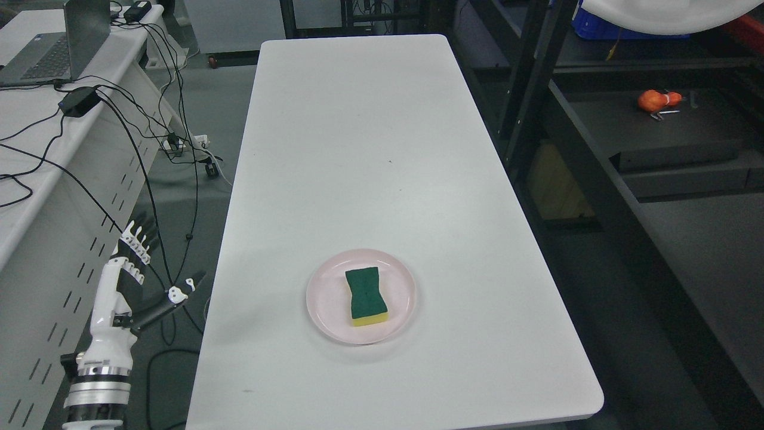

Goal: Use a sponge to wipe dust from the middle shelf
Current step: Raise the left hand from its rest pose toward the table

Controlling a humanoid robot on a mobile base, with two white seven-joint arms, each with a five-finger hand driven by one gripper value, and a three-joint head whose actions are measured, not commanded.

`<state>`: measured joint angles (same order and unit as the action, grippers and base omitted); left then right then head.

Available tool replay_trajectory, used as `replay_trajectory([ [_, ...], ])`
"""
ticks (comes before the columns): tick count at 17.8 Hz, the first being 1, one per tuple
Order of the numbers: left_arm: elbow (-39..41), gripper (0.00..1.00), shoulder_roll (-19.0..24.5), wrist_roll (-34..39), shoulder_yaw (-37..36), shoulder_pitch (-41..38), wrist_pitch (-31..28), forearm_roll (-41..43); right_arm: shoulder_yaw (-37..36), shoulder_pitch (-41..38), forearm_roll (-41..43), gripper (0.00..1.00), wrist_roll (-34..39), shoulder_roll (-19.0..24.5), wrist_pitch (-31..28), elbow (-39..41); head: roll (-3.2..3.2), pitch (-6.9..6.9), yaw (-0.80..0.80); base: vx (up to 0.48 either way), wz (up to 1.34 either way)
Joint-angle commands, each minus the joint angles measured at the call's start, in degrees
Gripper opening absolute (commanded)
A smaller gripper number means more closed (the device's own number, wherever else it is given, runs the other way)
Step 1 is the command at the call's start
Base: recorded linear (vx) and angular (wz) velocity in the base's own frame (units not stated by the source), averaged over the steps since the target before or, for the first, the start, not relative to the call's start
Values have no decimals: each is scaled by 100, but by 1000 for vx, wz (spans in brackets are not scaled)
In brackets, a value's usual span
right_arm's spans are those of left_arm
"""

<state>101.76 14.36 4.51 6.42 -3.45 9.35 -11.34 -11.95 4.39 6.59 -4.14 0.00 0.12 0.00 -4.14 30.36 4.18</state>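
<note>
Sponge (365,295): green scouring face up, yellow foam showing along its near edge. It lies flat on the pink plate (322,310), a little right of the plate's middle, long axis running roughly front to back.

Plate: sits on the white table (370,149), close to the near edge and about midway between the left and right edges. Probably a staging dish, so the sponge starts from a known spot.

Left hand (143,280): off the table, beyond its left edge near the front-left corner, held in the air over the floor. Fingers spread wide, thumb angled toward the table, holding nothing. Reads as a ready pose, not a grasp.

Right hand: not seen.

Shelf unit (597,197): dark metal rack along the table's right edge. One level carries an orange object (658,100) on a dark board. Which level counts as the middle one I cannot tell from here.

Clutter: laptop (54,48) and cables (149,119) on the bench at left, well apart from the work.

Stage: judged at the very start; sponge untouched, no wiping yet.

Next move: hand must cross the left edge, come down over the plate and close across the sponge's narrow waist.

Risk: the plate may slide.
</note>
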Motion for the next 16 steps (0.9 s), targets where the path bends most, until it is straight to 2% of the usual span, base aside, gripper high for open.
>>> replay_trajectory([
  [1,2,99,5,-3,35,11,-3,0,0,0,0,100,1,-100,-416,100,0,0,0,0,0],
  [5,-7,99,5,-12,61,28,15,0,0,0,0,100,1,-100,-416,100,0,0,0,0,0],
  [9,-7,99,198,-107,70,37,137,0,0,0,0,100,1,-100,-416,100,0,0,0,0,0],
  [12,-77,99,392,-529,79,64,1110,0,0,9,0,100,1,-100,-416,100,0,0,0,0,0],
  [14,-77,99,374,-530,88,64,1166,0,0,0,0,100,-8,-100,-416,100,0,0,0,0,0],
  [16,-77,99,532,-565,88,37,1253,9,0,9,0,100,1,-100,-416,100,0,0,0,0,0],
])
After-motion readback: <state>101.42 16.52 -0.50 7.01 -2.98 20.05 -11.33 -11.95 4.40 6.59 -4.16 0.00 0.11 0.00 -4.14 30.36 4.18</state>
